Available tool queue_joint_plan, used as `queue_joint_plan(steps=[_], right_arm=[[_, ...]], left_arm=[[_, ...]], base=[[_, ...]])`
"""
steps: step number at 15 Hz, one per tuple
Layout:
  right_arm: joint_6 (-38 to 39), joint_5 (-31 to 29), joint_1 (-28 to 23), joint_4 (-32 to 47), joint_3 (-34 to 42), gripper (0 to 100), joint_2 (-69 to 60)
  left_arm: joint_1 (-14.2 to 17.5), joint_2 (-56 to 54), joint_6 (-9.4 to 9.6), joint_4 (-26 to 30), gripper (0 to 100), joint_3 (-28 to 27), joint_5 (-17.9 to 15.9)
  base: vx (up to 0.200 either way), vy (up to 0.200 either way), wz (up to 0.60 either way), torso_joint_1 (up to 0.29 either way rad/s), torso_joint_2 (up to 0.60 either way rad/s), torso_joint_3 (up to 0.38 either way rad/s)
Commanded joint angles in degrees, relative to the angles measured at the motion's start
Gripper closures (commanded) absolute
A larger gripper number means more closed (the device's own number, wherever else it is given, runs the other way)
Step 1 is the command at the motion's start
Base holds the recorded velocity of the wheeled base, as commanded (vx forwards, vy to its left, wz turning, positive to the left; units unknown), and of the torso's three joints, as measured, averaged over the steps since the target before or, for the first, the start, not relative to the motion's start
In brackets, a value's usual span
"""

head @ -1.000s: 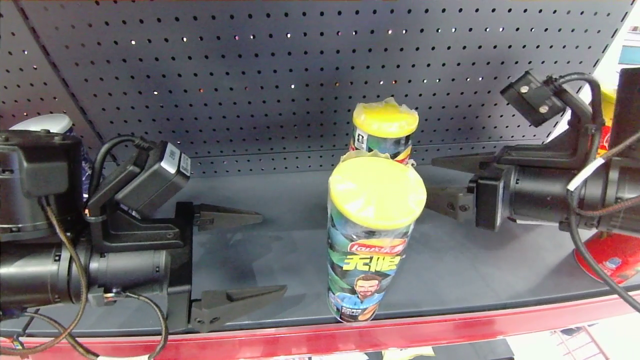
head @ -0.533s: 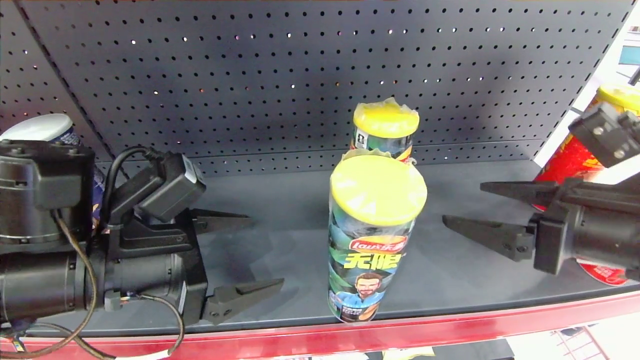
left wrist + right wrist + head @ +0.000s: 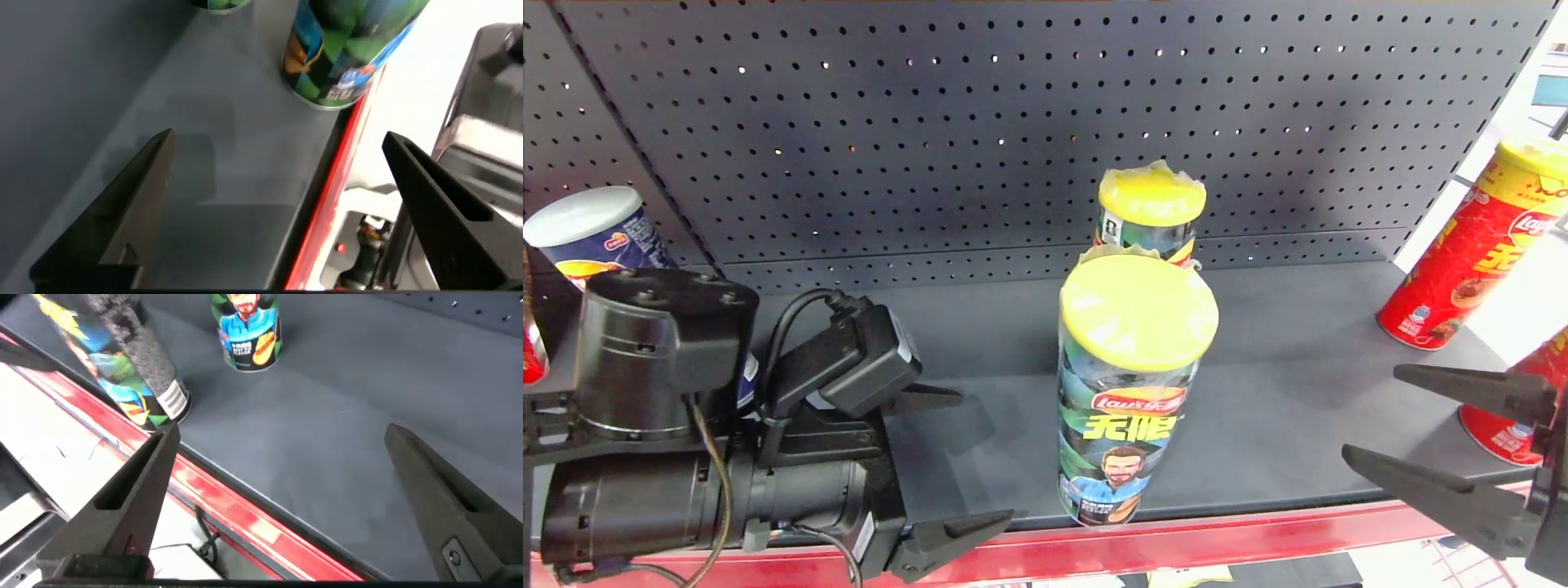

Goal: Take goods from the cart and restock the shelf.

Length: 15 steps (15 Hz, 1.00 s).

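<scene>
On the shelf, two green cans, two red cans, one blue can; both claws released.

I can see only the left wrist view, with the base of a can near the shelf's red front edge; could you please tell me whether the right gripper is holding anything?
Observer: No, the right gripper is open and empty, at the front edge of the shelf, to the right of that can.
Operator: Thank you. What does the top of that can look like?
Observer: It stands upright with a yellow lid, and a second yellow-lidded can stands directly behind it.
Operator: Is there other stock on the shelf?
Observer: Yes, a red can stands toward the right end.
</scene>
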Motion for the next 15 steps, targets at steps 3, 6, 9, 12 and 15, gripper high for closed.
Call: queue_joint_plan(steps=[3,6,9,12,15], right_arm=[[-0.01,-0.08,-0.21,-0.12,-0.27,0,-1.48],[0.07,-1.22,-0.30,-0.12,-0.44,0,-1.48],[0.07,-1.22,-0.30,-0.12,-0.62,0,-1.48],[0.07,-1.22,-0.21,-0.12,-0.97,0,-1.31],[0.07,-1.22,-0.21,-0.12,-2.38,0,-0.78]], left_arm=[[-0.07,2.56,1.00,-0.04,0,-0.24,0.07],[-0.15,4.75,2.50,-0.12,0,-1.39,1.83],[-0.59,5.98,2.67,-0.12,0,-1.83,2.10],[-0.68,7.04,2.67,-0.21,0,-2.70,2.10],[-1.38,8.88,2.67,-0.30,0,-4.37,2.18]], base=[[0.000,0.000,0.00,0.000,0.00,0.000],[0.000,0.000,0.00,0.000,0.00,0.000],[0.000,0.000,0.00,0.000,0.00,0.000],[0.000,0.000,0.00,0.000,0.00,0.000],[0.000,0.000,0.00,0.000,0.00,0.000]])
